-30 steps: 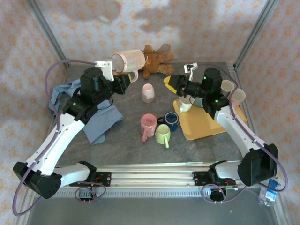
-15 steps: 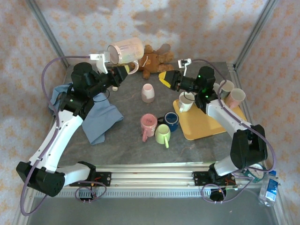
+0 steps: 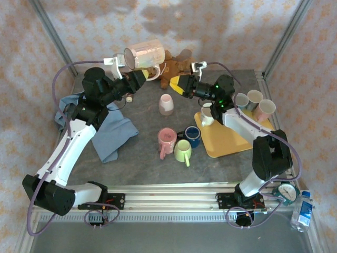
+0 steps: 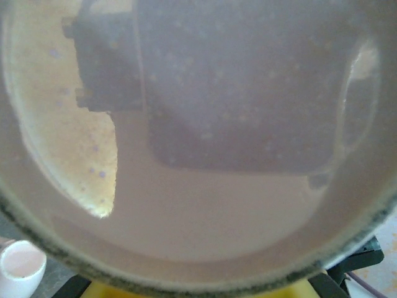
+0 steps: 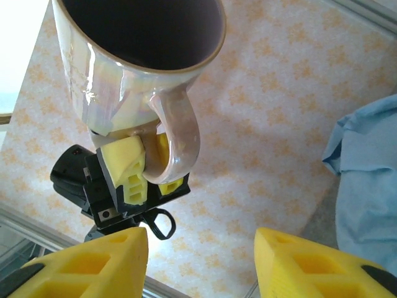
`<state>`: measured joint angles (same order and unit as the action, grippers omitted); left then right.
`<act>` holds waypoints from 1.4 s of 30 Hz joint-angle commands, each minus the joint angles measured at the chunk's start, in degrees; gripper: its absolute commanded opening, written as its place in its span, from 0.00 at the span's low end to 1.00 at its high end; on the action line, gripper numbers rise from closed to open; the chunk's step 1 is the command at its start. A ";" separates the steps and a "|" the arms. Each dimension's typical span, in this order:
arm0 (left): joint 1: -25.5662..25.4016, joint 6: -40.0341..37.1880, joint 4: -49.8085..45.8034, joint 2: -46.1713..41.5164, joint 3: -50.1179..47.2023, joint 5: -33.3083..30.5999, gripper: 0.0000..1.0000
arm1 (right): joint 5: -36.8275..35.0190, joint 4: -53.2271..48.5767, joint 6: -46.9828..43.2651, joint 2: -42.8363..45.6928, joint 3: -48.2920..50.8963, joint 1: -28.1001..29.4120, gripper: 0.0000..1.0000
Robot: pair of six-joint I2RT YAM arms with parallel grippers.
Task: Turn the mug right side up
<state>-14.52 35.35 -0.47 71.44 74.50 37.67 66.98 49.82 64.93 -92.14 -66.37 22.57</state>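
Note:
A large cream-pink glazed mug point(image 3: 145, 52) hangs high over the table's back left. It lies tilted on its side with its mouth toward the left. My left gripper point(image 3: 140, 78) is shut on its handle point(image 5: 180, 133). In the right wrist view the yellow pads point(image 5: 124, 164) clamp that handle from both sides, below the mug point(image 5: 124, 56). The mug's pale inside point(image 4: 217, 155) fills the left wrist view. My right gripper point(image 3: 180, 84) stands open just right of the mug, in front of the teddy bear, with nothing between its fingers point(image 5: 93, 264).
A brown teddy bear point(image 3: 176, 66) lies at the back. A small pink cup point(image 3: 166, 104) stands mid-table; pink point(image 3: 167, 139), green point(image 3: 182, 151) and blue point(image 3: 192, 135) mugs cluster nearer. A yellow tray point(image 3: 231, 139) with cups is at right, a blue cloth point(image 3: 113, 132) at left.
The left arm has lifted the mug higher and further back. The right arm has swung left from above the tray toward the mug, its gripper still open.

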 commanded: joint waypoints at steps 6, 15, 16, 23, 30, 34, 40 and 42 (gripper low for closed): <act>0.51 2.46 9.69 -0.30 1.95 3.79 0.00 | -1.16 4.41 -0.15 -0.87 -4.12 1.98 0.49; 0.47 3.49 8.90 -0.36 1.35 5.57 0.00 | -2.09 1.58 0.03 -3.83 -9.34 2.79 0.49; 0.53 3.73 9.19 -0.46 1.26 5.65 0.00 | -2.25 1.53 0.30 -4.17 -9.78 3.08 0.49; 0.54 5.87 11.64 -0.77 -0.25 5.79 0.00 | -3.10 0.98 1.26 -5.94 -12.41 4.67 0.50; 0.52 8.52 13.89 -1.08 -1.76 6.47 0.00 | -4.82 2.04 1.75 -7.85 -14.64 5.39 0.47; 0.55 9.27 14.44 -1.89 -3.09 6.67 0.00 | -5.84 4.24 3.68 -9.08 -16.00 5.38 0.41; 0.51 8.52 13.73 -3.13 -5.37 6.89 0.00 | -6.86 3.95 3.71 -9.27 -16.87 5.41 0.17; 0.47 7.28 11.90 -3.34 -5.61 6.72 0.00 | -6.83 1.62 1.89 -8.54 -16.69 5.39 0.10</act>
<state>-14.20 45.47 6.96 71.46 68.90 42.65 61.95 49.19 67.66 -101.86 -80.03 27.83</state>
